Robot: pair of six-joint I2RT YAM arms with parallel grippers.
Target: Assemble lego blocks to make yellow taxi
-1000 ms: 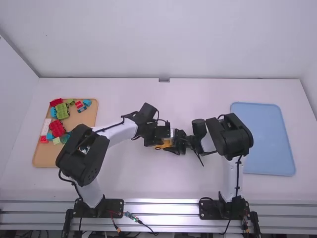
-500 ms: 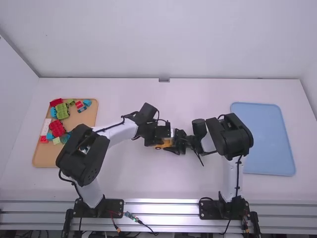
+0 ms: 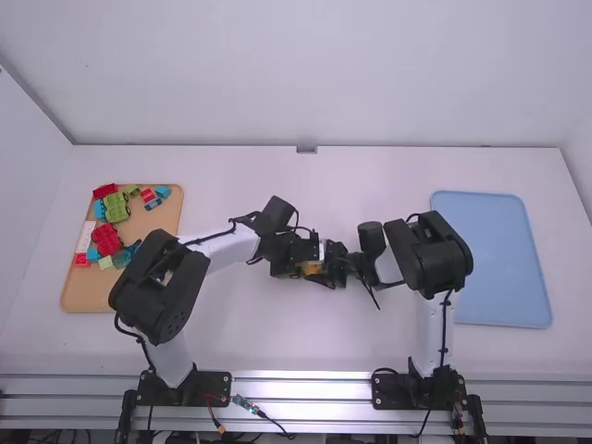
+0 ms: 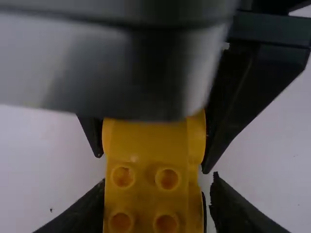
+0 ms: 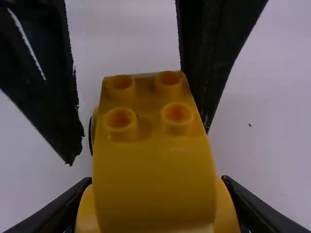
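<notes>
Our left gripper [image 3: 300, 266] stands with its fingers apart around the studded end of the yellow block piece [image 3: 314, 268]. In the right wrist view, we see one of those fingers clear of the yellow side, with white table between, while the other lies right along the opposite edge. Our right gripper [image 3: 324, 277] is part open around the yellow block piece, its two fingers on either side of the smooth, rounded end. Four studs face up on the other end, and a bit of black shows beside it.

The piece sits between our two arms, near the middle of the white table [image 3: 277, 342], the grippers meeting over it from either side. We cannot tell whether it touches the tabletop.

Farther out on the left, we have a tan tray [image 3: 81, 296] of loose blocks: a green block [image 3: 116, 206], a red block [image 3: 106, 240], a white block [image 3: 85, 237], a pale green block [image 3: 105, 263] and several smaller blue and red ones. Well apart on the right lies a light blue tray [image 3: 495, 264], beyond the right arm.
</notes>
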